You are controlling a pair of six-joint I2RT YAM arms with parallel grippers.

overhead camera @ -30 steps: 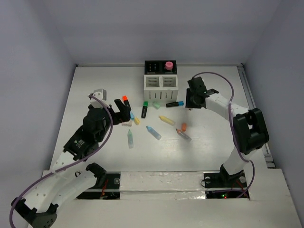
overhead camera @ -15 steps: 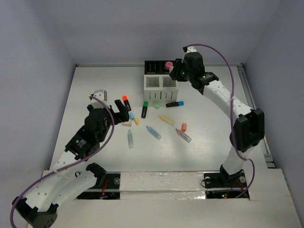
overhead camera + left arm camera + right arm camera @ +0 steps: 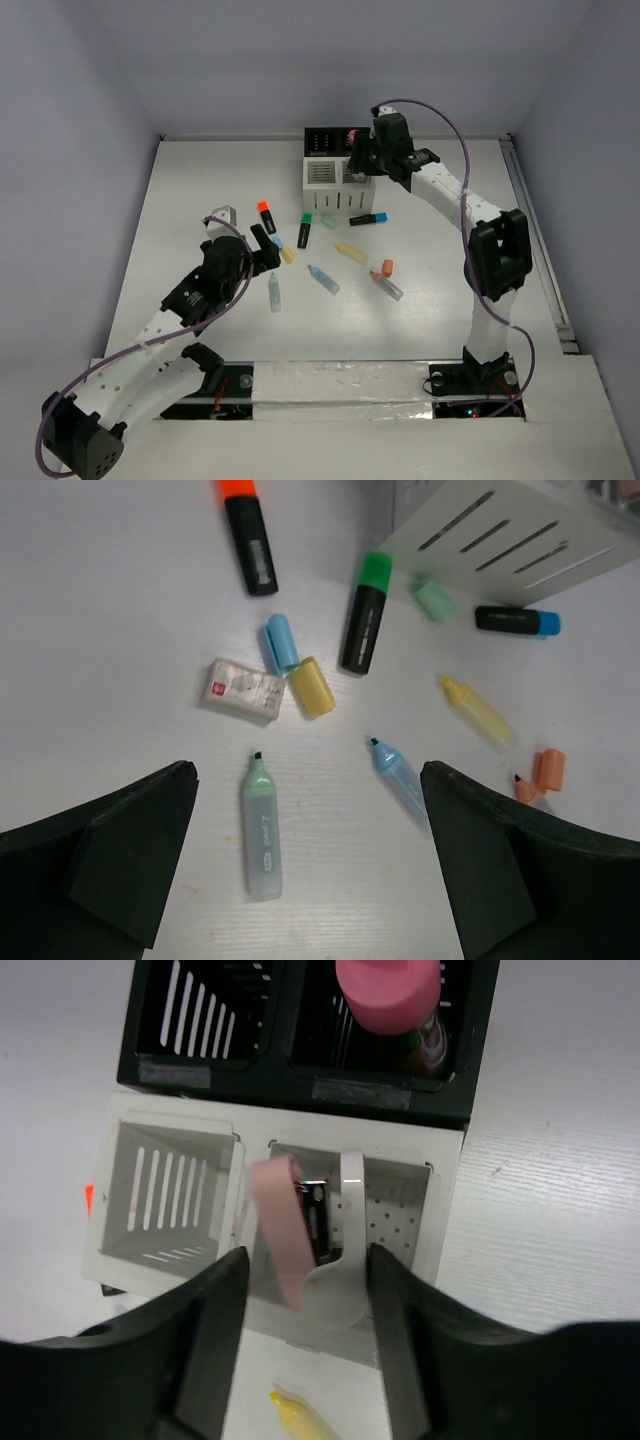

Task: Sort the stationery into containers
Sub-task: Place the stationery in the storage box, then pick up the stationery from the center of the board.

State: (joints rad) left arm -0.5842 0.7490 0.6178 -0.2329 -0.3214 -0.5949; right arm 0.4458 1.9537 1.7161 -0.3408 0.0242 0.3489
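The organizer stands at the back of the table, white compartments in front and black ones behind. My right gripper hovers over the right white compartment, letting go of a small pink and white item. A pink-capped item stands in the right black compartment. My left gripper is open above the table, with a green highlighter and a blue highlighter between its fingers. An eraser, a blue cap and a yellow cap lie just beyond.
Black markers with orange, green and blue caps lie in front of the organizer. A yellow highlighter, an orange cap and a clear highlighter lie mid-table. White walls enclose the table.
My right gripper rose from the table right of the organizer and moved left over its white compartment, carrying the item. My left gripper came down, toward the green highlighter.
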